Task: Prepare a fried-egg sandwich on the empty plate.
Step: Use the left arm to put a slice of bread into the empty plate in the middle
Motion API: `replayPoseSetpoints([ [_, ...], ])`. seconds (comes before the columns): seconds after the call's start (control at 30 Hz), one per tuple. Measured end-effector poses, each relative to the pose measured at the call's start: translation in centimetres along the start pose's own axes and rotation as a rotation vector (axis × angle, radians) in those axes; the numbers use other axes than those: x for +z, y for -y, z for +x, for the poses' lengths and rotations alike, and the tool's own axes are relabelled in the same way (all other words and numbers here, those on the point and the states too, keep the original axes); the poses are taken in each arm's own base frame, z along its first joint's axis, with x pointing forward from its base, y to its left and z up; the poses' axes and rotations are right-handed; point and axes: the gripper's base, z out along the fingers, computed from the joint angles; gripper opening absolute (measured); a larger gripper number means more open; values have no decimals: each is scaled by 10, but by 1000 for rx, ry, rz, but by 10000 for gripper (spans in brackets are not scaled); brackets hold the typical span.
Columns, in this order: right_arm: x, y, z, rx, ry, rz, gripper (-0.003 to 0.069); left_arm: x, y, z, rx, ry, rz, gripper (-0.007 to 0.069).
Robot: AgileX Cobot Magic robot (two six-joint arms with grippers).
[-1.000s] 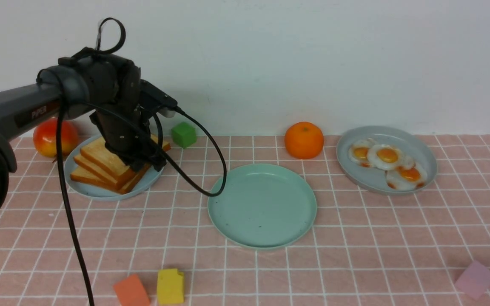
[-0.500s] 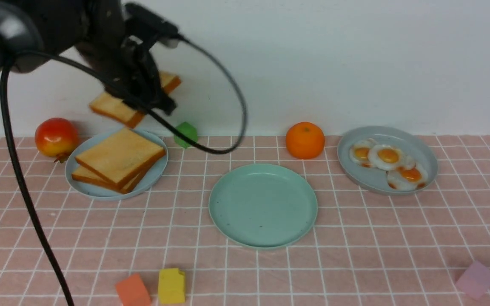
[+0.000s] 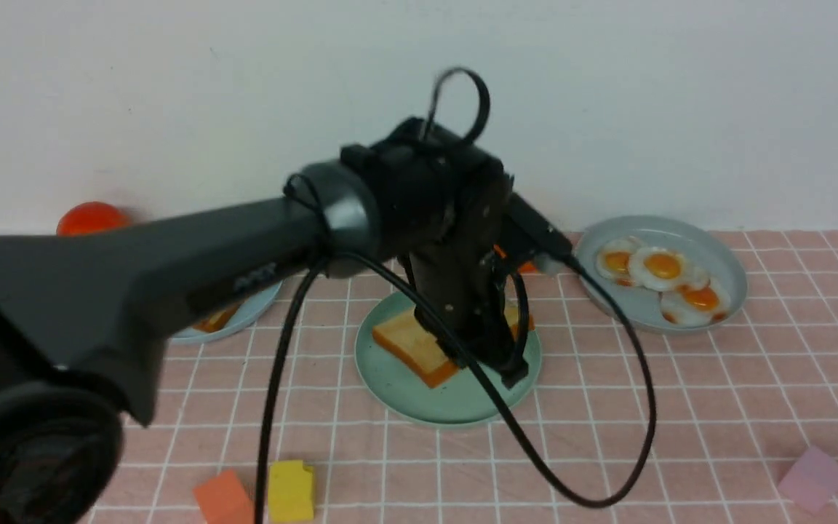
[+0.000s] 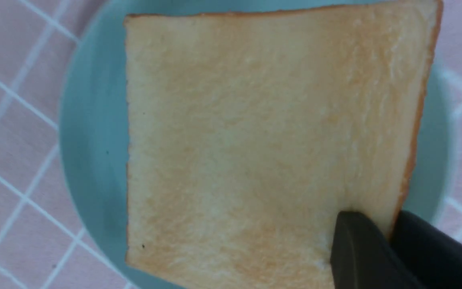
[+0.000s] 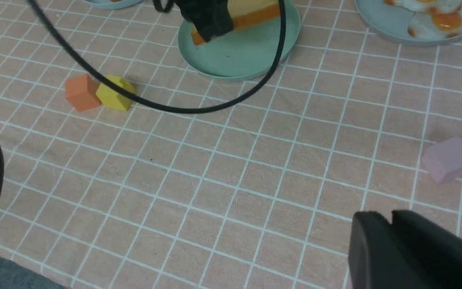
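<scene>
Left gripper (image 3: 493, 353) holds a toast slice (image 3: 419, 342) over the mint-green plate (image 3: 404, 393)
Nearest, the right gripper (image 5: 391, 218) hangs high above the pink checked cloth (image 5: 215, 180), jaws pressed together on nothing, a lilac block (image 3: 812, 477) near it; an orange block (image 3: 224, 497) and a yellow block (image 3: 290, 489) sit touching at the near left. At mid-table the left jaws pinch one crust edge of the slice, which lies over the plate's middle; whether it rests on the plate I cannot tell. Farther back, the grey-blue plate (image 3: 735, 284) on the right carries three fried eggs (image 3: 663, 268), the pale blue plate (image 3: 252, 314) shows on the left behind the arm, and a red fruit (image 3: 92, 217) lies by the wall
</scene>
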Motion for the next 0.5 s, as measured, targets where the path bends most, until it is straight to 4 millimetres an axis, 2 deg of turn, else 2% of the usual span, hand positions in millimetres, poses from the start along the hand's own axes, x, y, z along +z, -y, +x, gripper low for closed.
replayPoseSetpoints([
  [0.2,0,0,0,0,-5,1,101,14,1,1,3,-11,-2,69],
  [0.27,0,0,1,0,-7,1,103,15,1,1,3,-8,-2,99],
  [0.43,0,0,1,0,-7,-1,107,15,1,1,0,-10,-2,272],
  [0.5,0,0,0,0,-7,-1,111,13,2,1,-11,-10,10,386],
])
